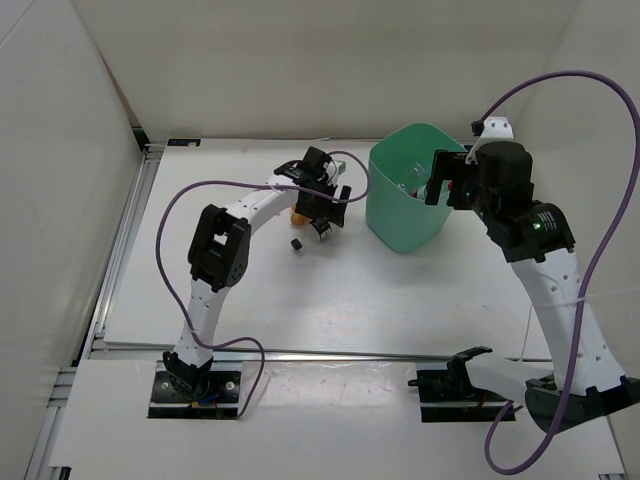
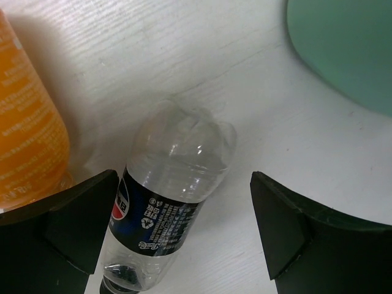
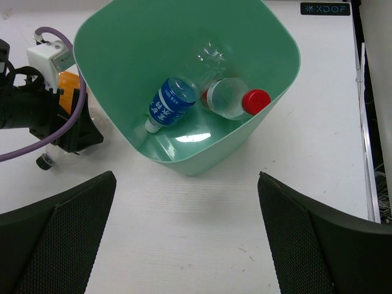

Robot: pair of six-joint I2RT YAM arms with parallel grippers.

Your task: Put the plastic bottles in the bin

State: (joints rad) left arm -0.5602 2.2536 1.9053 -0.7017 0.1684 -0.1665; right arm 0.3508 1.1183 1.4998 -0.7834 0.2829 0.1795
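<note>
Straddling the black-capped bottle (image 2: 177,165) beside the bin (image 2: 343,55), left fingers (image 2: 79,226) spread.
Over the bin, right fingers (image 3: 61,239) spread too.

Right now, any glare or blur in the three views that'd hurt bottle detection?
Left wrist: the clear bottle carries bright highlights, its label is legible, and the left fingers are soft. Right wrist: there is a white glare patch on the floor of the bin; the blue-label bottle and red-capped bottle are readable; the right fingers are sharp. Top external: even light, soft shadows.
</note>
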